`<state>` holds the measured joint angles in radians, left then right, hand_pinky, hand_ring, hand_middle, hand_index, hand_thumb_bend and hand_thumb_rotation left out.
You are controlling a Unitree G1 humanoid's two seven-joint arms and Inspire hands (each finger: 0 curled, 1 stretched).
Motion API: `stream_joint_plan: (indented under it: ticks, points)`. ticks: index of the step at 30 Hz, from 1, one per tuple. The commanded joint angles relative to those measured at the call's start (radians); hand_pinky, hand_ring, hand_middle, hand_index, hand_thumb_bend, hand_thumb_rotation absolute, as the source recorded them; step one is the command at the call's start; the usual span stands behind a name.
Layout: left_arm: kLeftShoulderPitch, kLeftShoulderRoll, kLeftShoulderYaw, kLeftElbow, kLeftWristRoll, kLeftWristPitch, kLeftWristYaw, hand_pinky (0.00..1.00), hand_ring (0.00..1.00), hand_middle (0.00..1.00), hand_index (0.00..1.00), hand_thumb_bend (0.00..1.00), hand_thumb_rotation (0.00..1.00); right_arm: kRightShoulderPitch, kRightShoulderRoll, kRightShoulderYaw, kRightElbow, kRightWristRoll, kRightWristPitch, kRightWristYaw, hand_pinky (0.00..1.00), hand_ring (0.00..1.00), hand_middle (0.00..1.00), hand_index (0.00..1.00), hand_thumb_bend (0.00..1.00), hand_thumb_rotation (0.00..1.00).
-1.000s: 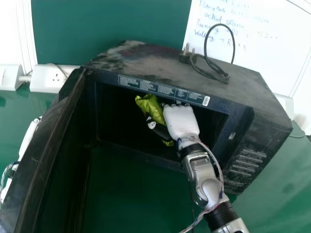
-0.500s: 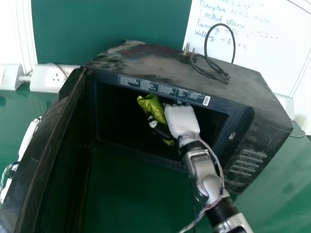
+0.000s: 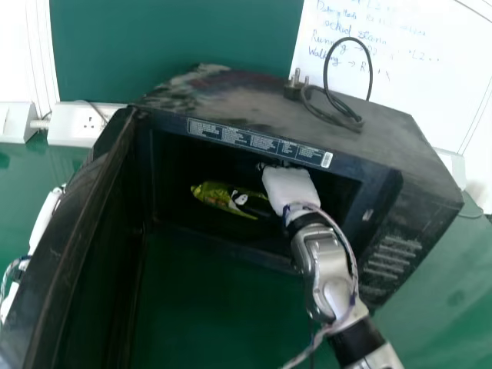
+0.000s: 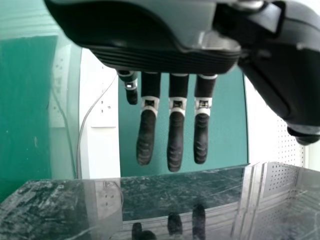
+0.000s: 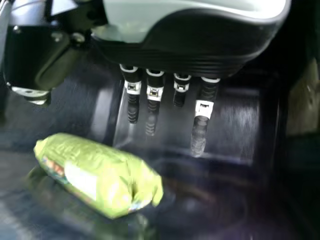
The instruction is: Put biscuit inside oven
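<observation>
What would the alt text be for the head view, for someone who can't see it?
A green biscuit packet lies inside a dark, dusty oven, with a robot's white right hand in there beside it. The oven's door stands open on the left, and a power cord rests on top.

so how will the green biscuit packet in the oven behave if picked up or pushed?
The packet looks creased and shiny, so it'd probably crinkle and may slip. Its plump, rounded sides suggest it could rock if pushed.

Bright surroundings, deeply shadowed oven interior (image 3: 175, 169), mirrored reflections
</observation>
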<state>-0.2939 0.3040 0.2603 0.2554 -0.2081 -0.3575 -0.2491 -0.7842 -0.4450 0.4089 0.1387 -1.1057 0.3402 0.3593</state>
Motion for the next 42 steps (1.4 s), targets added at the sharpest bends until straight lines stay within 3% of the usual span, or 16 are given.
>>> stream_joint_plan:
  ticks: [1, 5, 9, 14, 16, 18, 19, 20, 24, 29, 32, 36, 40, 42]
  points:
    - [0.013, -0.001, 0.002, -0.007, 0.001, 0.001, 0.001, 0.26, 0.3, 0.4, 0.49, 0.52, 0.06, 0.026, -0.019, 0.005, -0.072, -0.019, 0.024, 0.072, 0.49, 0.71, 0.85, 0.87, 0.83, 0.49]
    - [0.013, 0.001, 0.0, -0.01, 0.007, 0.003, 0.005, 0.27, 0.31, 0.4, 0.49, 0.52, 0.06, 0.064, -0.047, -0.008, -0.225, -0.039, 0.044, 0.23, 0.52, 0.76, 0.9, 0.91, 0.81, 0.48]
    - [0.01, 0.0, 0.003, -0.005, -0.004, 0.004, -0.003, 0.26, 0.3, 0.4, 0.49, 0.52, 0.06, 0.116, -0.093, -0.02, -0.376, -0.063, 0.028, 0.357, 0.4, 0.61, 0.82, 0.94, 0.85, 0.57]
    - [0.009, 0.003, 0.003, 0.005, 0.001, -0.01, -0.007, 0.27, 0.31, 0.4, 0.49, 0.52, 0.06, 0.18, -0.129, -0.055, -0.526, -0.044, -0.002, 0.479, 0.42, 0.65, 0.79, 0.96, 0.86, 0.62]
    - [0.013, 0.002, 0.002, -0.004, 0.004, -0.001, -0.001, 0.27, 0.31, 0.4, 0.49, 0.52, 0.06, 0.2, -0.14, -0.074, -0.586, -0.035, -0.014, 0.533, 0.38, 0.6, 0.76, 0.96, 0.87, 0.62]
    - [0.015, 0.001, 0.002, -0.011, 0.005, 0.006, 0.003, 0.27, 0.31, 0.4, 0.49, 0.52, 0.06, 0.217, -0.159, -0.102, -0.641, -0.016, -0.032, 0.581, 0.4, 0.63, 0.78, 0.96, 0.87, 0.63]
    - [0.014, 0.0, 0.002, -0.01, -0.001, 0.006, -0.002, 0.27, 0.3, 0.4, 0.49, 0.52, 0.06, 0.227, -0.172, -0.127, -0.672, 0.007, -0.04, 0.604, 0.37, 0.57, 0.73, 0.96, 0.87, 0.63]
    - [0.014, -0.001, 0.002, -0.011, -0.002, 0.008, -0.001, 0.27, 0.3, 0.4, 0.49, 0.52, 0.06, 0.237, -0.187, -0.157, -0.706, 0.036, -0.044, 0.631, 0.37, 0.56, 0.71, 0.96, 0.86, 0.63]
    - [0.008, -0.001, 0.001, -0.002, 0.002, -0.001, -0.002, 0.27, 0.31, 0.4, 0.49, 0.52, 0.06, 0.263, -0.25, -0.283, -0.827, 0.151, -0.042, 0.738, 0.48, 0.69, 0.81, 0.96, 0.86, 0.66]
    - [0.005, 0.002, 0.003, 0.009, 0.002, -0.005, -0.006, 0.27, 0.31, 0.4, 0.49, 0.52, 0.06, 0.354, -0.337, -0.507, -0.921, 0.36, -0.098, 0.733, 0.43, 0.63, 0.76, 0.92, 0.86, 0.64]
    - [0.002, 0.006, 0.006, 0.022, -0.003, -0.014, -0.014, 0.27, 0.32, 0.4, 0.49, 0.52, 0.06, 0.389, -0.408, -0.65, -0.962, 0.52, -0.108, 0.783, 0.47, 0.67, 0.8, 0.96, 0.86, 0.7]
    - [-0.001, 0.009, 0.01, 0.037, -0.002, -0.024, -0.018, 0.27, 0.32, 0.4, 0.49, 0.52, 0.06, 0.446, -0.43, -0.829, -0.97, 0.753, -0.146, 0.777, 0.64, 0.79, 0.84, 0.95, 0.84, 0.7]
    - [-0.007, 0.008, 0.012, 0.047, -0.007, -0.022, -0.017, 0.27, 0.31, 0.4, 0.49, 0.52, 0.06, 0.484, -0.45, -0.946, -0.961, 0.895, -0.16, 0.759, 0.7, 0.81, 0.86, 0.94, 0.83, 0.65]
    - [-0.011, 0.007, 0.012, 0.046, -0.01, -0.015, -0.016, 0.27, 0.31, 0.4, 0.49, 0.52, 0.06, 0.496, -0.459, -1.009, -0.936, 0.969, -0.158, 0.756, 0.67, 0.78, 0.83, 0.92, 0.83, 0.6]
